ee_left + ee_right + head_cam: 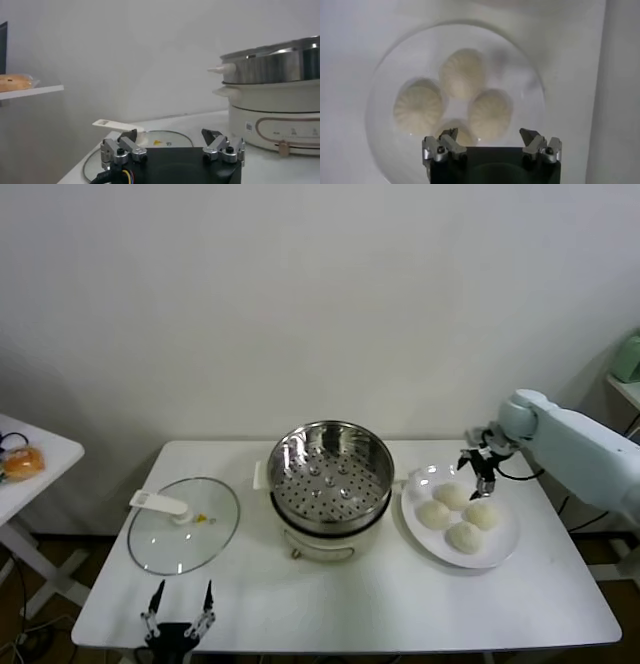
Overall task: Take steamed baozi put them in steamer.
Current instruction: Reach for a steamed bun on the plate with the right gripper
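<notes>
Four cream-white baozi [452, 495] lie on a white plate [505, 551] at the right of the table. The steel steamer [330, 469] stands empty on its cream pot base [325, 542] at the table's middle. My right gripper [484, 475] is open and empty, hovering over the plate's far edge. In the right wrist view it [489, 135] is above the baozi [462, 72], and the nearest one is partly hidden behind it. My left gripper [180, 616] is open and empty at the table's front left edge; it also shows in the left wrist view [170, 135].
A round glass lid [183, 524] with a white handle lies flat left of the steamer, just beyond the left gripper; it also shows in the left wrist view [150, 137]. An orange-brown bun [22, 462] sits on a side table at far left.
</notes>
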